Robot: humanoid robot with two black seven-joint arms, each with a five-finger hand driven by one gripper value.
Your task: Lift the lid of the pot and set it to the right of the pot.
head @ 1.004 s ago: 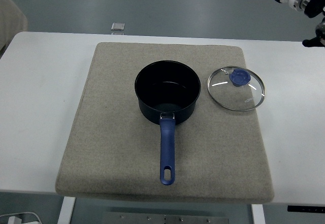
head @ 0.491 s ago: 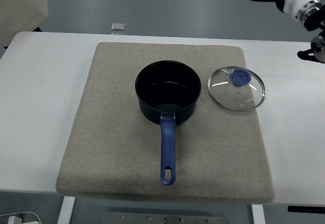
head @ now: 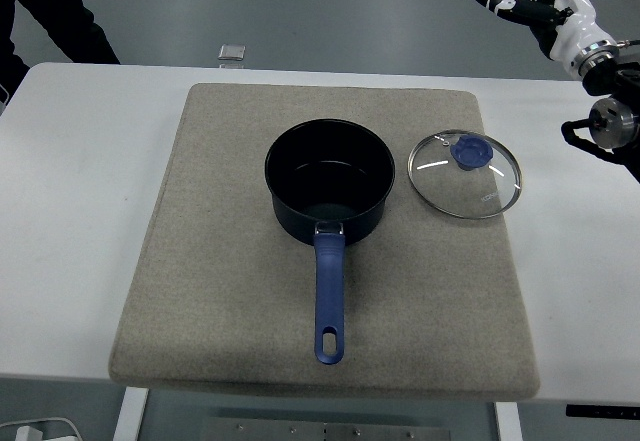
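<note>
Right hand (head: 535, 3), white-backed with dark fingers, raised at the upper right corner beyond the far edge of the worktop (head: 80, 161); fingers spread apart and holding nothing. Left hand outside the view.

One pot (head: 330, 181), one lid (head: 466, 174), one mat (head: 325, 241). The pot is round, dark and open-topped, standing near the centre of the mat, with a single long blue handle (head: 330, 301) running toward the near edge and ending in a hanging hole. The lid lies flat on the mat just to the right of the pot, apart from it by a narrow gap: a disc of clear glass in a thin metal rim, with one blue knob at its middle.

The mat is a square of coarse grey-beige felt with rounded corners; the lid sticks out over its right edge. Bare white worktop lies open on both sides of the mat. One small square object (head: 232, 53) rests beyond the far edge. A person's dark clothing (head: 40, 16) shows at upper left.
</note>
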